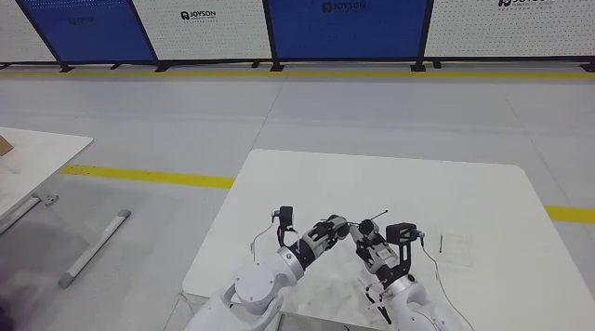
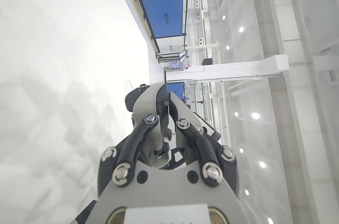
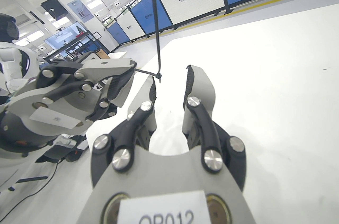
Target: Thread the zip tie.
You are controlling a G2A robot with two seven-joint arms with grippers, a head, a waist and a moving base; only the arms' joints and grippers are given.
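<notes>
left tool point(image 3: 132, 71) pinches the black zip tie point(image 3: 156, 23) above the table point(image 3: 264, 76)
right tool point(image 3: 172, 82) stands open just beside its head, the long strap pointing upward

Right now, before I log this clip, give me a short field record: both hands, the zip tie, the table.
left hand: shut on the zip tie, pinching a short end next to its head
right hand: open, one fingertip close by the tie's head; contact unclear
zip tie: black, held above the table, long strap rising from the head
threaded: cannot tell
table: white; both hands over its middle
</notes>
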